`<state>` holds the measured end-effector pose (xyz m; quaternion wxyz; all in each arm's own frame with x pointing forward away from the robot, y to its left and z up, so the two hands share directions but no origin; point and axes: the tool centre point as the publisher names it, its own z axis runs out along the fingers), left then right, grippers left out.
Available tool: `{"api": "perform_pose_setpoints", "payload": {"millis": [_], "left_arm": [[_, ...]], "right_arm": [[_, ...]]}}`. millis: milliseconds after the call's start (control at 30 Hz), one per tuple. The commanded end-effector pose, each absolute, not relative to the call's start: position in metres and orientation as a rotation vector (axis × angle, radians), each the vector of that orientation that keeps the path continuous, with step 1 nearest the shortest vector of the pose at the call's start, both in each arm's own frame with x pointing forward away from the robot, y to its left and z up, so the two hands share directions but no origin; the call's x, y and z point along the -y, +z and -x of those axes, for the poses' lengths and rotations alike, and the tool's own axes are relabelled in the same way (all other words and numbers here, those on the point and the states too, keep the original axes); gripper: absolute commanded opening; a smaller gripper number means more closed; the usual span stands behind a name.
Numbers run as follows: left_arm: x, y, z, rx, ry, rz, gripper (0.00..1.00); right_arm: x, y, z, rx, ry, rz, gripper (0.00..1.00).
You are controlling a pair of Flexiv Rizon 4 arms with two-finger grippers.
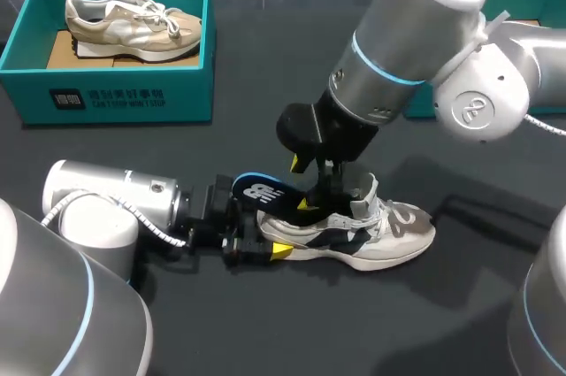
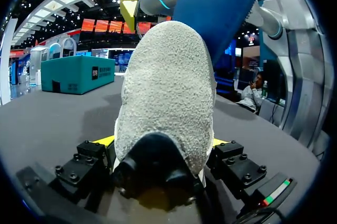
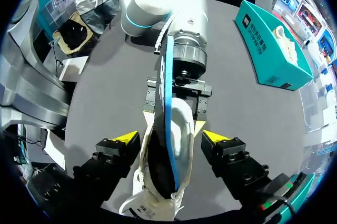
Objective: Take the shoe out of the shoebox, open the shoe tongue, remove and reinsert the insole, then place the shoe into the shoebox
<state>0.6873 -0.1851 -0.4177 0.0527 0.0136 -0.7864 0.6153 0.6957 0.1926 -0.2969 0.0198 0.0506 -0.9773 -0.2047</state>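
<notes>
The left hand [image 2: 160, 145] pinches the heel of the shoe [image 1: 389, 234] on the table [image 1: 265, 323] while the right hand [image 3: 171, 138] hangs spread either side of the half-out insole [image 1: 256, 190], so the insole step seems in hand, and next the right hand should close on it.

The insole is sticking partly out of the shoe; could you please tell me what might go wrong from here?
The insole stands on edge between the open fingers of the right gripper, touching neither; closing off-centre could buckle it or push it aside rather than seat it in the shoe. The left gripper clamps only the heel, so a downward push may twist the shoe loose.
</notes>
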Motion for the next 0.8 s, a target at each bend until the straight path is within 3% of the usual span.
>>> {"api": "perform_pose_setpoints", "payload": {"millis": [33, 67, 100, 300, 500, 667, 733, 800], "left_arm": [[0.186, -0.42, -0.687, 2.393, 1.869, -0.043, 0.0], [0.186, -0.42, -0.687, 2.393, 1.869, -0.043, 0.0], [0.186, -0.42, -0.687, 2.393, 1.869, -0.043, 0.0], [0.186, -0.42, -0.687, 2.393, 1.869, -0.043, 0.0], [0.186, -0.42, -0.687, 2.393, 1.869, -0.043, 0.0], [0.186, -0.42, -0.687, 2.393, 1.869, -0.043, 0.0], [0.186, -0.42, -0.687, 2.393, 1.869, -0.043, 0.0], [0.186, -0.42, -0.687, 2.393, 1.869, -0.043, 0.0]], "right_arm": [[-0.19, -0.308, -0.697, 2.985, -0.77, -0.133, 0.6], [-0.19, -0.309, -0.697, 2.978, -0.779, -0.121, 0.55], [-0.19, -0.309, -0.697, 2.965, -0.795, -0.116, 0.55], [-0.192, -0.307, -0.697, 2.892, -0.83, -0.087, 0.71], [-0.197, -0.309, -0.694, 2.79, -0.932, -0.057, 0.73], [-0.201, -0.308, -0.692, 2.749, -0.984, 0.025, 0.66], [-0.201, -0.307, -0.691, 2.737, -0.994, 0.054, 0.53], [-0.202, -0.307, -0.689, 2.722, -1.005, 0.074, 0.5]]}}
